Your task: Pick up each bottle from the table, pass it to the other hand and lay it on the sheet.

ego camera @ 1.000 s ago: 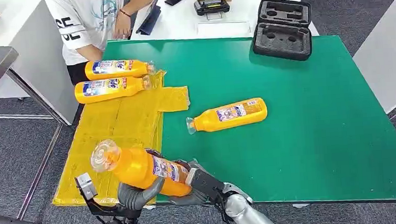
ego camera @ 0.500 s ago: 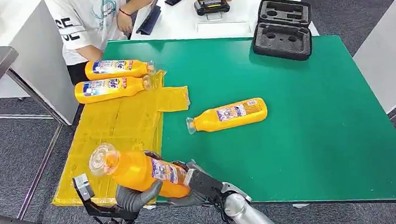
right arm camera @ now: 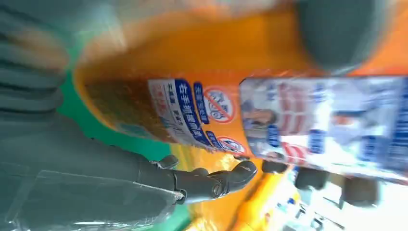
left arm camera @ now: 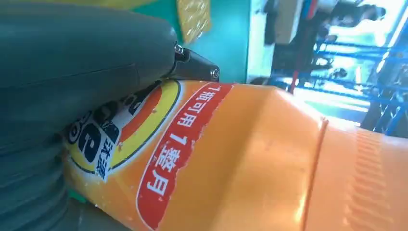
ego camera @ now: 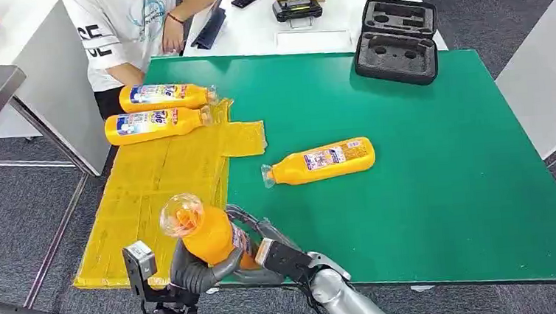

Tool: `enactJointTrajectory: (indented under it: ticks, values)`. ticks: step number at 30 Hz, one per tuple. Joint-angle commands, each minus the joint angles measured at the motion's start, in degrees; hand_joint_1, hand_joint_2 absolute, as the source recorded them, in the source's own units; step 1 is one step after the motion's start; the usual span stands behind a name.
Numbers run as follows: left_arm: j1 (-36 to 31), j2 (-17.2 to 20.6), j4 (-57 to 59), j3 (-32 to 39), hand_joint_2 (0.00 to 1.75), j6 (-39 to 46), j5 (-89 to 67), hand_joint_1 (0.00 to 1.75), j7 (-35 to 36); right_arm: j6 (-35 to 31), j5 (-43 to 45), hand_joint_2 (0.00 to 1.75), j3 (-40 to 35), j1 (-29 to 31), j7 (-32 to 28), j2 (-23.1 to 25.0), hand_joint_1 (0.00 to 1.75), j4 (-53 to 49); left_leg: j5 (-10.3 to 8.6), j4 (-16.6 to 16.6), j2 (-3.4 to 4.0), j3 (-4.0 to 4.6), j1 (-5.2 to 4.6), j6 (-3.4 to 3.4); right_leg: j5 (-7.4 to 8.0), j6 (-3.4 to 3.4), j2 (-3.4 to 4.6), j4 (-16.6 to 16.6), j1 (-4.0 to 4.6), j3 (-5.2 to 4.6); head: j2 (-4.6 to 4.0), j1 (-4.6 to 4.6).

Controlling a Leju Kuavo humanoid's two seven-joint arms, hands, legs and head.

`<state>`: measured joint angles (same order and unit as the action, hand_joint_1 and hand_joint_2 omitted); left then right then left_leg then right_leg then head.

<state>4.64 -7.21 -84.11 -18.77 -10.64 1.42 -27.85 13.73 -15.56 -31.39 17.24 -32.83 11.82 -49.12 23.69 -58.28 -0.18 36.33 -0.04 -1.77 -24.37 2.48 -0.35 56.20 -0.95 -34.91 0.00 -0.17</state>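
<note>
Bottle (ego camera: 205, 234) gripped by left hand (ego camera: 194, 270), tilted up.

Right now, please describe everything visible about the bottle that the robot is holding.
The held bottle is orange plastic with a clear cap and a printed label in blue, white and red. It is tilted, cap up and toward the camera, over the table's near edge beside the yellow sheet. The left hand grips it.
</note>
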Motion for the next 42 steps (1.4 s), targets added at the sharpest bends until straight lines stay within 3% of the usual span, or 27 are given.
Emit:
enactJointTrajectory:
  ticks: [1,6,7,9,15,17,18,24,25,28,29,30,32,35,36,37,38,42]
  values:
    - [-1.31,0.29,-5.81,7.32,1.75,5.49,-5.31,1.75,-0.56,0.15,-0.84,0.0,4.77,-1.74,0.49,-3.59,0.0,-10.11,0.14,-0.03,-0.03,-0.26,0.07,0.09,-0.13,-0.1,-0.02,-0.01,0.08,0.3,0.0,0.0]
    - [-2.3,1.66,-8.56,10.04,1.75,7.02,-7.04,1.75,-1.13,2.1,-0.1,0.0,6.61,-3.07,0.02,-4.79,0.0,-13.38,0.03,0.02,-0.07,-0.1,0.03,0.06,-0.05,-0.06,-0.06,-0.03,0.02,0.13,0.0,0.0]
    - [-2.3,1.66,-8.56,10.04,1.75,7.02,-7.04,1.75,-1.13,2.1,-0.1,0.0,6.61,-3.07,0.02,-4.79,0.0,-13.38,0.23,-0.01,-0.05,-0.53,0.11,0.14,-0.22,-0.17,-0.03,-0.04,0.11,0.56,0.0,0.0]
    - [-2.11,1.4,-8.4,9.89,1.75,7.06,-6.99,1.75,-1.2,2.08,-0.1,0.0,6.59,-3.14,0.02,-4.59,0.0,-13.36,0.02,0.02,-0.05,-0.08,0.02,0.05,-0.04,-0.06,-0.04,-0.03,0.02,0.11,0.0,0.0]
    - [-5.1,5.04,-13.36,14.32,1.75,17.67,-13.89,1.75,-2.89,4.89,5.44,0.0,11.18,-6.48,-0.82,-6.75,0.0,-20.45,0.01,0.01,-0.15,-0.05,0.04,0.06,-0.05,-0.07,-0.14,-0.01,0.04,0.09,0.0,0.0]
    - [-5.17,5.22,-14.01,14.73,1.75,17.55,-13.99,1.75,-2.27,5.18,5.6,0.0,11.35,-7.1,-0.65,-7.03,0.0,-21.37,0.21,-0.05,-0.21,-0.45,0.13,0.16,-0.26,-0.19,-0.19,0.02,0.13,0.53,0.0,0.0]
    - [-5.17,5.22,-14.01,14.73,1.75,17.55,-13.99,1.75,-2.27,5.18,5.6,0.0,11.35,-7.1,-0.65,-7.03,0.0,-21.37,0.06,0.01,-0.09,-0.17,0.05,0.08,-0.09,-0.09,-0.08,-0.02,0.05,0.2,0.0,-0.02]
    - [-4.81,4.8,-13.52,14.16,1.75,17.69,-14.08,1.75,-2.42,5.09,5.58,0.0,11.35,-7.08,-0.63,-6.57,0.0,-21.11,0.19,0.0,-0.02,-0.44,0.09,0.1,-0.17,-0.12,0.0,-0.05,0.08,0.47,0.0,0.02]
    - [-4.81,4.8,-13.52,14.16,1.75,17.69,-14.08,1.75,-2.42,5.09,5.58,0.0,11.35,-7.08,-0.63,-6.57,0.0,-21.11,0.02,0.02,-0.03,-0.08,0.02,0.04,-0.03,-0.05,-0.02,-0.02,0.02,0.1,0.0,0.0]
    - [-4.81,4.8,-13.52,14.16,1.75,17.69,-14.08,1.75,-2.42,5.09,5.58,0.0,11.35,-7.08,-0.63,-6.57,0.0,-21.11,0.01,0.02,-0.04,-0.07,0.03,0.05,-0.02,-0.05,-0.03,-0.03,0.02,0.09,0.0,0.0]
    - [-4.81,4.8,-13.52,14.16,1.75,17.69,-14.08,1.75,-2.42,5.09,5.58,0.0,11.35,-7.08,-0.63,-6.57,0.0,-21.11,0.2,-0.01,-0.03,-0.46,0.1,0.13,-0.19,-0.16,-0.02,-0.04,0.1,0.5,0.0,0.0]
    - [-4.81,4.8,-13.52,14.16,1.75,17.69,-14.08,1.75,-2.42,5.09,5.58,0.0,11.35,-7.08,-0.63,-6.57,0.0,-21.11,0.04,0.02,-0.03,-0.13,0.03,0.06,-0.05,-0.07,-0.02,-0.03,0.03,0.15,0.0,0.0]
    - [-4.97,5.81,-13.82,14.24,1.75,24.07,-21.39,1.75,-2.04,4.65,6.25,0.0,12.55,-7.6,-1.03,-6.32,0.0,-21.85,0.2,0.02,-0.02,-0.51,0.1,0.14,-0.19,-0.17,0.0,-0.06,0.1,0.54,0.0,0.0]
    - [-5.6,9.62,-13.73,12.77,1.75,26.17,-33.22,1.75,3.72,5.46,8.13,0.0,15.78,-8.65,-1.66,-5.44,0.0,-24.5,0.07,0.02,-0.05,-0.2,0.05,0.09,-0.09,-0.1,-0.04,-0.02,0.05,0.22,0.0,-0.02]
    - [-6.08,11.36,-13.06,11.85,1.75,26.01,-40.49,1.75,7.17,6.23,9.04,1.75,17.02,-8.72,-1.42,-5.08,0.0,-25.32,0.04,0.03,-0.06,-0.13,0.03,0.07,-0.07,-0.08,-0.06,0.0,0.03,0.14,0.0,0.0]
    - [-6.55,13.18,-12.01,10.4,1.75,24.07,-45.19,1.75,10.04,6.68,9.81,1.75,18.18,-8.66,-1.31,-4.78,0.0,-25.61,0.24,0.01,-0.05,-0.56,0.12,0.18,-0.25,-0.21,-0.04,-0.01,0.12,0.58,0.0,-0.02]
    - [-7.11,14.75,-10.19,8.95,1.75,22.81,-49.05,1.75,11.94,6.81,10.16,1.75,19.15,-8.12,-1.26,-4.73,0.0,-25.5,0.04,0.03,-0.11,-0.18,0.03,0.09,-0.09,-0.1,-0.1,0.0,0.02,0.2,0.0,0.0]
    - [-12.39,17.88,0.92,2.27,1.75,18.04,-58.74,1.75,15.74,7.63,11.84,1.75,21.79,-6.82,-1.71,-4.12,0.0,-24.67,-0.01,0.09,-0.18,-0.27,0.03,0.1,-0.07,-0.11,-0.17,-0.05,0.02,0.28,0.0,-0.02]
